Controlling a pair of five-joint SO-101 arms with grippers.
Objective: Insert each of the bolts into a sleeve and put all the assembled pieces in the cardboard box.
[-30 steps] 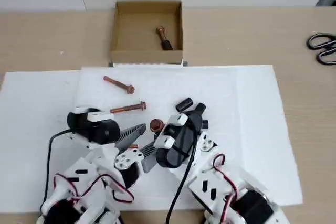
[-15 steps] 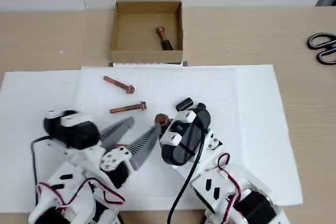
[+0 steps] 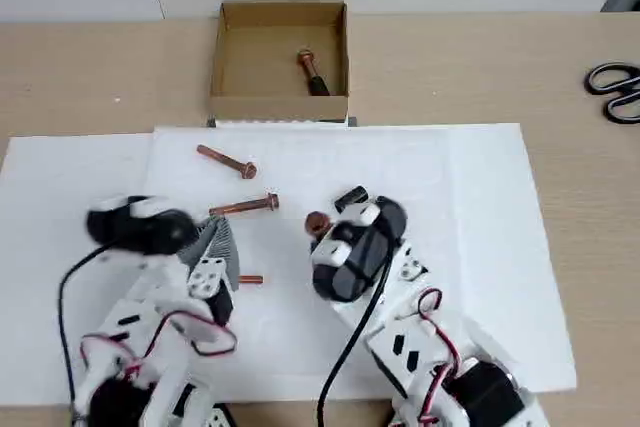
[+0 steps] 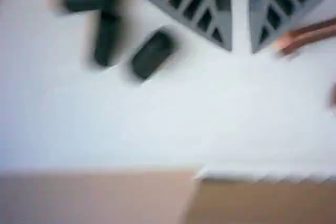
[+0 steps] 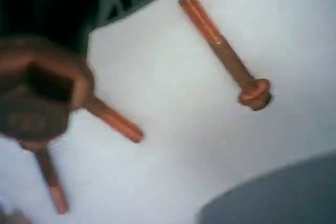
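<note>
Right hand (image 3: 322,230) grips a coppery round-headed bolt (image 3: 317,221); ribbed grey left hand (image 4: 240,48) slightly parted.

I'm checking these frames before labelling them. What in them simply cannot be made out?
Held copper bolt: right wrist view, blurred and very close; its grip is unclear.
Three black cylindrical sleeves: left wrist view, blurred; their bores are unreadable.
Short copper bolt end: high view, the rest hidden under the left arm.
Black-handled scissors: high view, cut off by the right edge.
</note>
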